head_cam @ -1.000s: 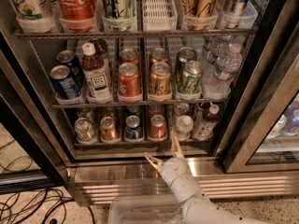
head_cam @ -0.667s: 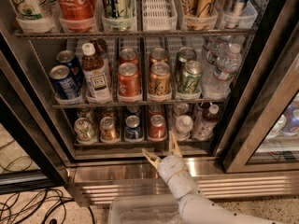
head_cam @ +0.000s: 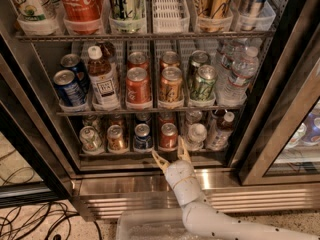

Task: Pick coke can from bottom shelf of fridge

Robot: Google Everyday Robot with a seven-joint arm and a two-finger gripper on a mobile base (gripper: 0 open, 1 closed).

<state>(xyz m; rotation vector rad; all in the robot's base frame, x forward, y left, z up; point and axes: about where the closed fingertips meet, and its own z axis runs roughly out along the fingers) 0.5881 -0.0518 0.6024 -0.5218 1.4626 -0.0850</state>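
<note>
The coke can is a small red can with a silver lid, standing at the front of a lane on the bottom shelf of the fridge. My gripper is open, with its fingers spread in a V just below and in front of the can, at the shelf's front rail. One fingertip is by the can's lower right; the other is lower left. The gripper holds nothing.
A dark blue can, an orange can and a silver can stand left of the coke can. Small bottles stand to its right. The open glass door is at the left. Cables lie on the floor at the left.
My gripper has moved forward, from in front of the steel base to the bottom shelf's rail, closer to the coke can. It stays open.
</note>
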